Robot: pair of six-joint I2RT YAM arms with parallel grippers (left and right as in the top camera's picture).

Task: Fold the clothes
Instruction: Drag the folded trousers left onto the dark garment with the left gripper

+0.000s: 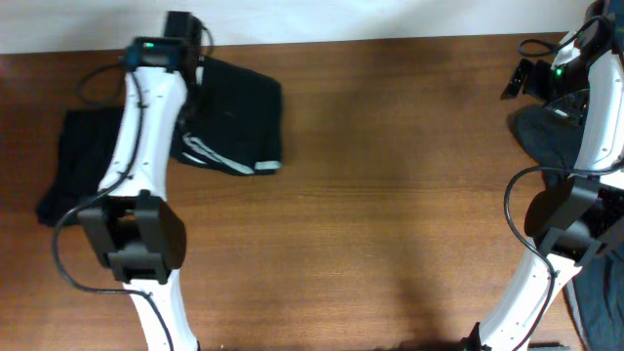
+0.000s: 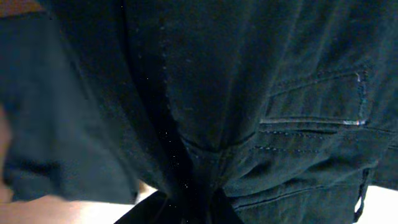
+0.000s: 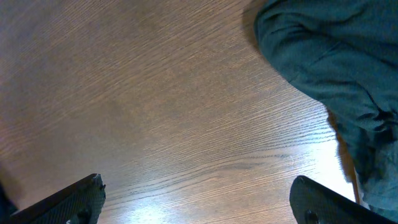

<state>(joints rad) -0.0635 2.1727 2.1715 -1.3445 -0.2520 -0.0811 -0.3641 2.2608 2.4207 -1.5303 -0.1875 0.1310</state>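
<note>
Black shorts [image 1: 239,107] with a pale waistband strip [image 1: 226,158] hang from my left gripper over the back left of the table. My left gripper [image 1: 191,60] is at their left edge, shut on a bunched fold of the shorts, which fill the left wrist view [image 2: 224,93]; a pocket seam shows there, and the jaws [image 2: 186,211] are mostly hidden by fabric. A second dark garment [image 1: 78,161] lies left of the left arm. My right gripper [image 1: 519,78] is open and empty above bare wood [image 3: 199,202], beside a dark garment [image 1: 544,136] that also shows in the right wrist view [image 3: 329,62].
The wooden table [image 1: 390,195] stretches between the two arms. More dark fabric [image 1: 597,292] hangs at the front right edge. A white wall runs along the table's back edge. Cables trail from both arms.
</note>
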